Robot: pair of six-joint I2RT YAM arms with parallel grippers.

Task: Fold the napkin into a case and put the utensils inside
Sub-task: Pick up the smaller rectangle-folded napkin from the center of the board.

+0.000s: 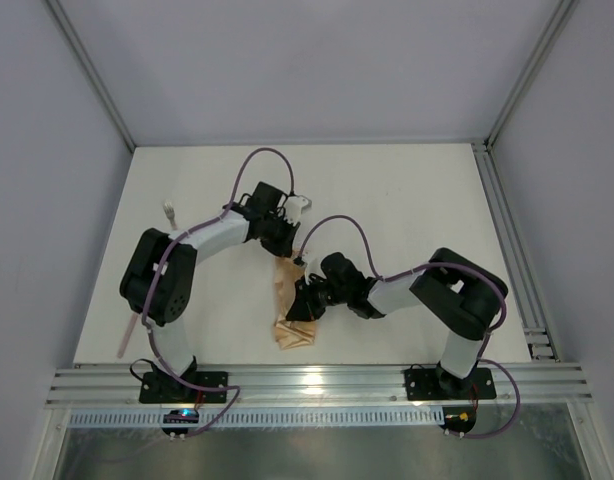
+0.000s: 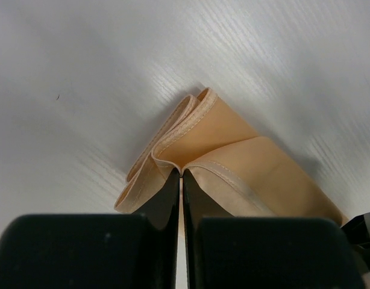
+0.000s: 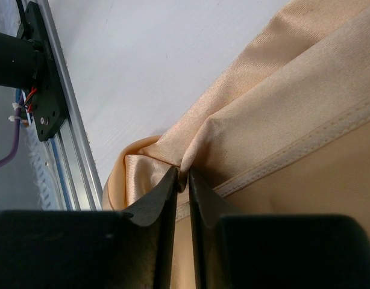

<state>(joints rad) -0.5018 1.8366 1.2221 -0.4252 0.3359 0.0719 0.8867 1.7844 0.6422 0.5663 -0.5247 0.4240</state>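
Left end effector (image 2: 181,174) clamps the napkin (image 2: 233,144) hem; right end effector (image 3: 184,176) (jaws barely parted) meets its fold, grip unclear.

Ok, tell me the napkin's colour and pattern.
Plain peach-orange napkin, no pattern; clearest in the left wrist view.

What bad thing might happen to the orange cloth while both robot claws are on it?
1. The left gripper pinches only the hem of the napkin; a pull may slip it free and undo the fold.
2. The right gripper has just a thin fold between its tips, so it may drop it.
3. A pink utensil lies close to the elbow of the left arm and might get knocked.
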